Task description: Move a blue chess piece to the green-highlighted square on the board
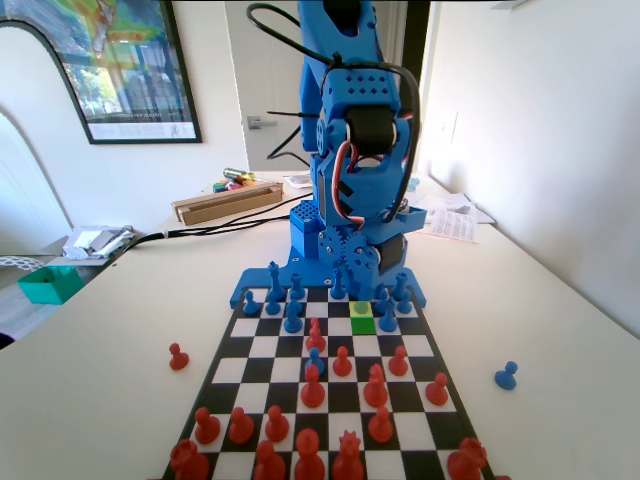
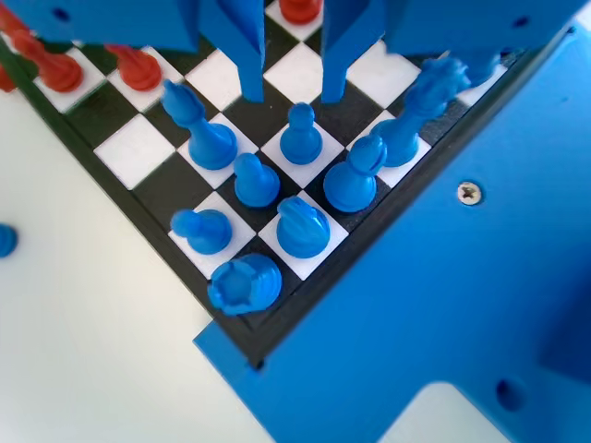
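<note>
In the wrist view my gripper (image 2: 292, 96) is only slightly open, its two blue jaws hanging over the board's corner by the blue base. A blue pawn (image 2: 300, 135) stands on a white square just below the gap between the jaws, touched by neither. Two more blue pawns (image 2: 254, 180) (image 2: 201, 230) stand closer to the board's edge, among taller blue pieces (image 2: 303, 227). In the fixed view the blue arm (image 1: 360, 150) bends low over the far rows of the board (image 1: 250, 345). There the green-highlighted square (image 1: 363, 324) lies near the right, with a paler yellow-green cell (image 1: 361, 309) just behind it.
Red pieces (image 1: 313, 388) crowd the near half of the board. A red pawn (image 1: 178, 356) stands off the board on the left of the table, a blue pawn (image 1: 507, 376) off it on the right. A green box (image 1: 50, 285), a cardboard box (image 1: 230, 200) and papers (image 1: 450, 220) lie farther back.
</note>
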Robot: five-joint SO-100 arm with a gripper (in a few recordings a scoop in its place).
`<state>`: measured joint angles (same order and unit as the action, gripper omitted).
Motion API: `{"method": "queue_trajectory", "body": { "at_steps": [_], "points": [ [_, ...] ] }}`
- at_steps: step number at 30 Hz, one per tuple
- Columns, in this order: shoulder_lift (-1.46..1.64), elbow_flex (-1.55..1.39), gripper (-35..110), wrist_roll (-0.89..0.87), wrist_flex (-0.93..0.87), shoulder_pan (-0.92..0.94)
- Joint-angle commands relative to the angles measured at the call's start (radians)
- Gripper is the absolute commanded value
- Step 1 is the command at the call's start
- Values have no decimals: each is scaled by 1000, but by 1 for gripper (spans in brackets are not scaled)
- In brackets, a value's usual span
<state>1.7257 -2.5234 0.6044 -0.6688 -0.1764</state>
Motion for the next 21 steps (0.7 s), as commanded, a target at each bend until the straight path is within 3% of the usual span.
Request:
{"method": "queue_trajectory", "body": {
  "at_steps": [1,21],
  "points": [
    [14,-15,11,26,9,-3],
    [-41,-28,11,26,67,-23]
  ]
}}
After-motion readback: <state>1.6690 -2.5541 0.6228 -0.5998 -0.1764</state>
